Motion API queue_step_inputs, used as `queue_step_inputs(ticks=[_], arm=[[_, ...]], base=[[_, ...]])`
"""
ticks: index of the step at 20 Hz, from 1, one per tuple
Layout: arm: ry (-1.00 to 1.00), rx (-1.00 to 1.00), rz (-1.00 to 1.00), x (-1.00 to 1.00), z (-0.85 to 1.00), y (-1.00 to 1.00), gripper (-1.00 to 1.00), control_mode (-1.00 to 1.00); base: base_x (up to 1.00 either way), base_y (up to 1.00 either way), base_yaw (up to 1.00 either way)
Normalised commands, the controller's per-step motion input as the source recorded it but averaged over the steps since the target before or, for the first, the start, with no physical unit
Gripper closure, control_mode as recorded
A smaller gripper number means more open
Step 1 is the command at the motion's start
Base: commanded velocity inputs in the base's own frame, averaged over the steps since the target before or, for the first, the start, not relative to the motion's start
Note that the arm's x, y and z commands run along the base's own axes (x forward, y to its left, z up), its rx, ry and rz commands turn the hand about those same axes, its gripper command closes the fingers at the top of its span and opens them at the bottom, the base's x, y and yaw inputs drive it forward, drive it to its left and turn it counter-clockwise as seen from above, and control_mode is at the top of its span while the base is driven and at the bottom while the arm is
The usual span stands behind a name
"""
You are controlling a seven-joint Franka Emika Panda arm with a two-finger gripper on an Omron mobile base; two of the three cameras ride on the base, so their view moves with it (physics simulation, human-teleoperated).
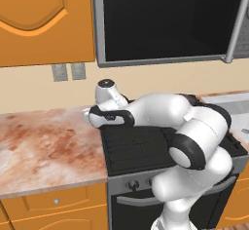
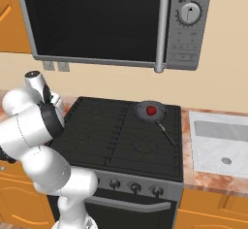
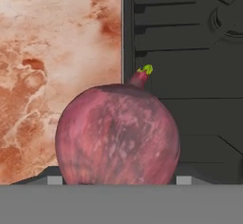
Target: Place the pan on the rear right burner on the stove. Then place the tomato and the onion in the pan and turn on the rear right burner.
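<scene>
A home kitchen: stove (image 2: 127, 136), microwave (image 2: 116, 22), sink (image 2: 220, 143) (orange cabinets (image 1: 46, 19) too).

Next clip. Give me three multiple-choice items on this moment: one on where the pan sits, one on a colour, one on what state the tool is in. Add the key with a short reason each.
1. Where is the pan?
A. On the far right corner of the stove
B. In the sink
C. On the counter left of the stove

2. What colour is the ball lying in the pan?
A. Green
B. Bright red
C. White

3. What is between the fingers of the tool?
A. Nothing
B. The pan's handle
C. The onion

Key: 1 A, the right base view shows the pan on the far right burner. 2 B, the tomato in it is bright red. 3 C, in the hand view the purple onion sits between the two finger tips, lifted over the seam between counter and stove.
</scene>
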Motion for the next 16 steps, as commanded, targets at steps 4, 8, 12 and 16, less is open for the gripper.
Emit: queue_step_inputs(ticks=[4,8,12,16], arm=[[0.0,0.0,0.0,0.0,0.0,-0.47,1.0,-1.0],[0.0,-0.02,0.0,0.03,0.0,-0.55,1.0,-1.0],[0.0,-0.02,0.0,0.15,0.0,-0.58,1.0,-1.0],[0.0,-0.01,0.0,0.2,0.0,-0.56,1.0,-1.0]], base=[[0.0,0.0,0.0],[0.0,0.0,0.0],[0.0,0.0,0.0],[0.0,0.0,0.0]])
